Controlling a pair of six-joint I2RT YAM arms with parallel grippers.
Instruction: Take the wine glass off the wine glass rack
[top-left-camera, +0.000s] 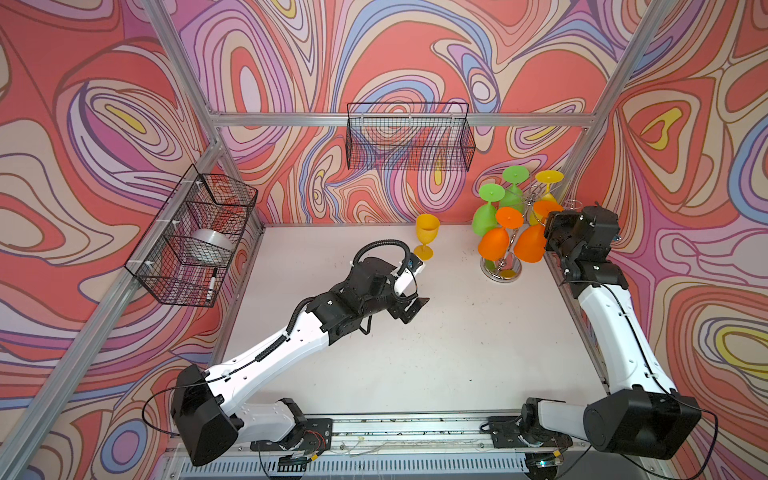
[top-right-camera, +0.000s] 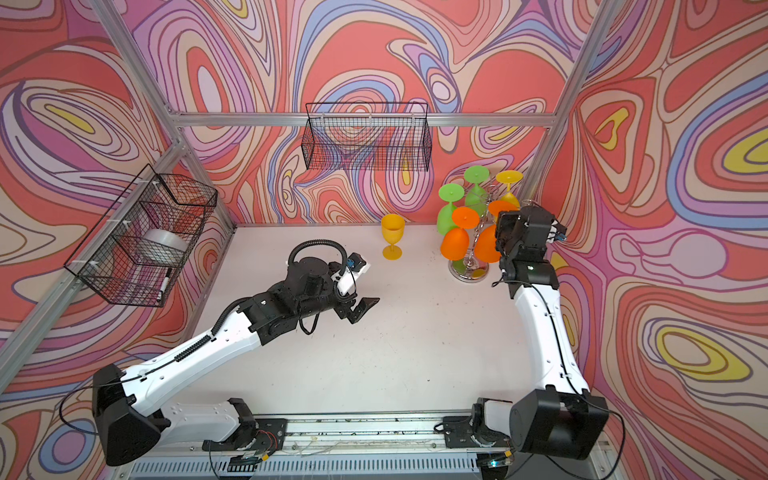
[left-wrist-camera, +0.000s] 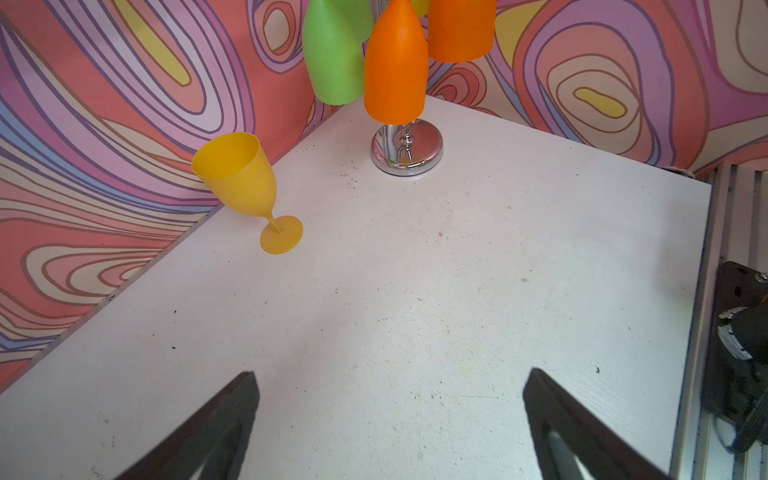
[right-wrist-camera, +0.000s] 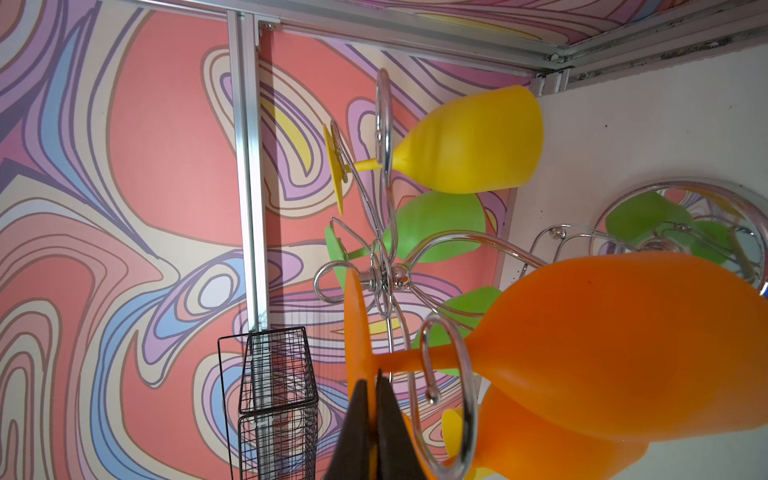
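Note:
The wine glass rack (top-left-camera: 500, 272) (top-right-camera: 469, 271) is a chrome wire stand on a round mirrored base (left-wrist-camera: 407, 147) in the table's back right corner. Orange, green and yellow glasses hang upside down from its looped arms (right-wrist-camera: 446, 365). My right gripper (right-wrist-camera: 372, 380) is shut on the foot rim (right-wrist-camera: 355, 316) of one orange wine glass (right-wrist-camera: 623, 345) (top-left-camera: 530, 245), whose stem still sits in a wire loop. My left gripper (left-wrist-camera: 392, 374) (top-left-camera: 415, 305) is wide open and holds nothing, well above mid-table. A yellow glass (top-left-camera: 426, 241) (left-wrist-camera: 245, 183) stands upright left of the rack.
A black wire basket (top-left-camera: 409, 137) hangs on the back wall. Another basket (top-left-camera: 195, 237) on the left wall holds a tape roll and a marker. Aluminium frame posts stand close behind the rack, and the table's right edge (top-left-camera: 569, 299) runs beside my right arm.

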